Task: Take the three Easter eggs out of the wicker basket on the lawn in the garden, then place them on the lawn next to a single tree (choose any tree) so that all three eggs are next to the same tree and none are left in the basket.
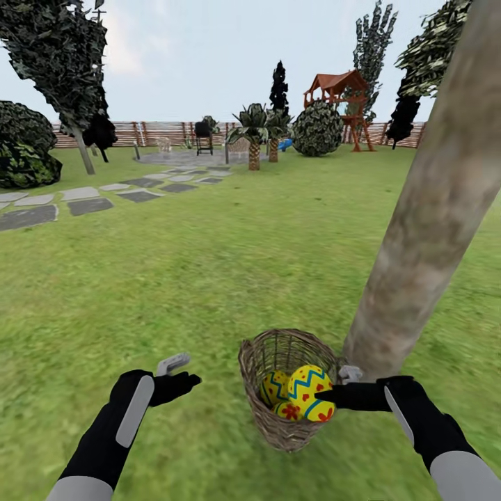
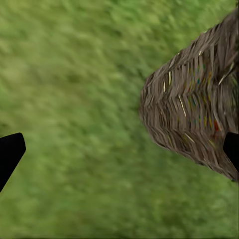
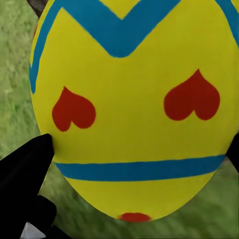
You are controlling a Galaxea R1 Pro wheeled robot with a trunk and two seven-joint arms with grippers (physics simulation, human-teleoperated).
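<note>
The wicker basket (image 1: 282, 424) stands on the lawn (image 1: 209, 278) at the foot of the tree (image 1: 431, 209), whose thick pale trunk leans up to the right. Three yellow Easter eggs show in it. The largest egg (image 1: 309, 391), with blue zigzags and red hearts, sits highest, with my right gripper (image 1: 327, 394) shut on it; in the right wrist view this egg (image 3: 134, 99) lies between the black fingertips (image 3: 30, 164). Two more eggs (image 1: 274, 385) (image 1: 289, 410) lie lower inside. My left gripper (image 1: 182, 372) hangs open left of the basket (image 2: 194, 109), holding nothing.
Grey stepping stones (image 1: 90, 205) run from the left to a paved circle far back. Short palms (image 1: 254, 136), a round bush (image 1: 318, 129), a wooden play tower (image 1: 341, 97) and a fence (image 1: 160, 132) stand at the far end. Grass stretches open ahead and to the left.
</note>
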